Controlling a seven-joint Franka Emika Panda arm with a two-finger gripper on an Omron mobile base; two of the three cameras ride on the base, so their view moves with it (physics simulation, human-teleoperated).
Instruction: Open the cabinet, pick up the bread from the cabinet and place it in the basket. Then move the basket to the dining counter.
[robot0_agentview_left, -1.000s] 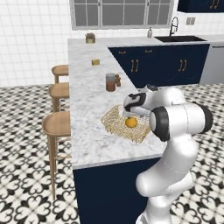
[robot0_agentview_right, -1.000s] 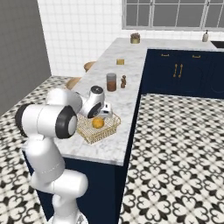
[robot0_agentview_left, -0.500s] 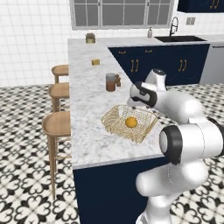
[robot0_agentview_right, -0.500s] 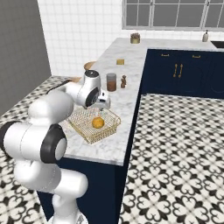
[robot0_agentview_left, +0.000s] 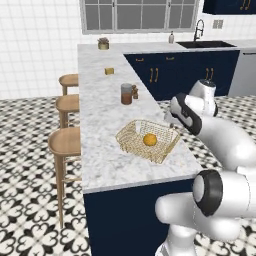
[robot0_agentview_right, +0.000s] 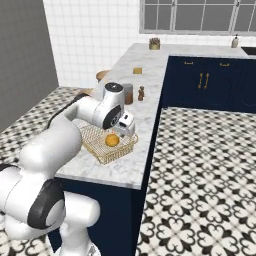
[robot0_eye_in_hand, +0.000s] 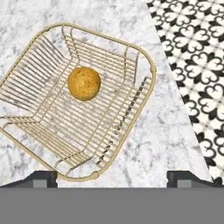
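Observation:
The gold wire basket (robot0_agentview_left: 131, 134) (robot0_agentview_right: 95, 139) (robot0_eye_in_hand: 124, 61) rests on the marble dining counter (robot0_agentview_left: 100, 115) near its front right corner. The round golden bread (robot0_agentview_left: 150, 139) (robot0_agentview_right: 112, 140) (robot0_eye_in_hand: 84, 83) lies inside it. My gripper (robot0_agentview_right: 128, 130) (robot0_eye_in_hand: 116, 177) hovers open above the basket's right rim, over the counter's edge, with nothing between its fingertips (robot0_eye_in_hand: 43, 176). It touches neither the basket nor the bread. The cabinet is out of view.
A brown glass jar (robot0_agentview_left: 126, 93) and a small shaker (robot0_agentview_left: 134, 92) stand farther back on the counter, beyond them a yellow block (robot0_agentview_left: 109, 71). Wooden stools (robot0_agentview_left: 65, 142) line the left side. The counter edge drops to the patterned floor (robot0_eye_in_hand: 192, 65) just right of the basket.
My hand has risen out of the basket and drawn back toward the counter's right edge, and the arm's elbow has swung over. The basket and the bread have stayed where they were.

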